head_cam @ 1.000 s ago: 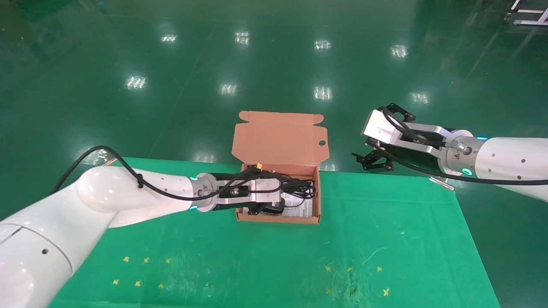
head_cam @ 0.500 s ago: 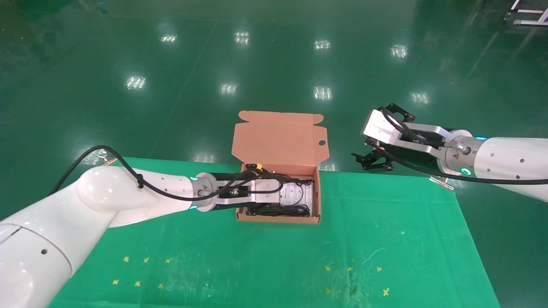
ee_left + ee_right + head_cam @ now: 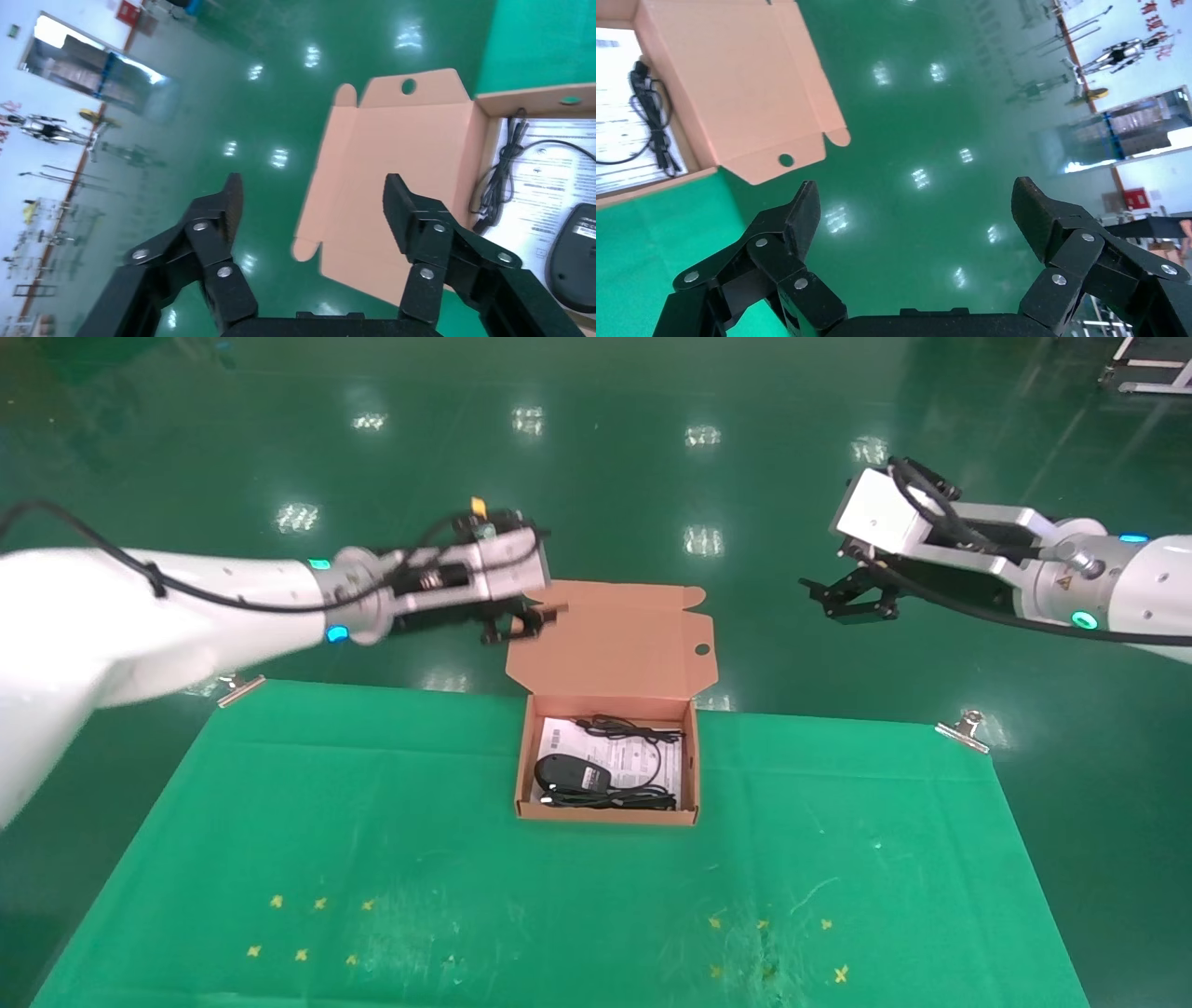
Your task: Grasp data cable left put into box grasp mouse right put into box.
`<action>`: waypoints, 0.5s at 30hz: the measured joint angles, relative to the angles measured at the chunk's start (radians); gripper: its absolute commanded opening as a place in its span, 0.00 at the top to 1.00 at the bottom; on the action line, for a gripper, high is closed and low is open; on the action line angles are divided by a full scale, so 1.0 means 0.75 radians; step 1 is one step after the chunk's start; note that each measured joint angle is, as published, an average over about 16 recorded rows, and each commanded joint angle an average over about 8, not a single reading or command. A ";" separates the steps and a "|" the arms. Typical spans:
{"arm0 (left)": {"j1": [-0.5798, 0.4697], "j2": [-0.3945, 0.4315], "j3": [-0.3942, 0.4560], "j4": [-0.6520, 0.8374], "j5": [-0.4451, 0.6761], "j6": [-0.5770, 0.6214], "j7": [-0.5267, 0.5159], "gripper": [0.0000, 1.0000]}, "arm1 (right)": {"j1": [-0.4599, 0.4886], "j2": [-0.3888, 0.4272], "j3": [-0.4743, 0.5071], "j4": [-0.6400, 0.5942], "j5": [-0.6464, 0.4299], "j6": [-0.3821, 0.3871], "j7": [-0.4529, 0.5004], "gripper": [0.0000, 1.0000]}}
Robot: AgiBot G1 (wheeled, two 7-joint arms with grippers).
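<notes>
The box [image 3: 694, 766] stands open on the green cloth, its lid [image 3: 610, 640] up behind it. On its white sheet lie the black mouse [image 3: 570, 772], its thin cord [image 3: 638, 736] toward the lid, and the data cable [image 3: 610, 798], a flat bundle along the front wall. My left gripper [image 3: 512, 621] hangs open and empty above the lid's left corner, well above the box. The left wrist view shows that gripper [image 3: 313, 193] over the lid [image 3: 393, 189], with the mouse [image 3: 573, 256] at one edge. My right gripper [image 3: 852, 603] is open and empty, high at the right, beyond the table; the same gripper [image 3: 916, 193] shows over bare floor.
Green cloth [image 3: 559, 896] covers the table, held by metal clips [image 3: 964, 728] [image 3: 237, 689] at its far corners. Small yellow marks [image 3: 317, 904] dot the near part. Shiny green floor [image 3: 605, 477] lies beyond the table's far edge.
My left gripper let go of the data cable in the box, then rose and drew back to the lid's upper left. The right arm rose as well.
</notes>
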 measured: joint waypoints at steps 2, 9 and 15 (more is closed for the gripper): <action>0.002 -0.020 -0.017 -0.021 -0.015 0.015 -0.019 0.00 | -0.005 0.005 0.016 0.005 0.015 -0.021 -0.004 0.00; 0.064 -0.103 -0.098 -0.113 -0.090 0.111 -0.097 0.00 | -0.072 0.027 0.111 0.030 0.112 -0.132 -0.021 0.00; 0.152 -0.194 -0.192 -0.220 -0.175 0.231 -0.186 0.00 | -0.169 0.053 0.235 0.060 0.243 -0.273 -0.041 0.00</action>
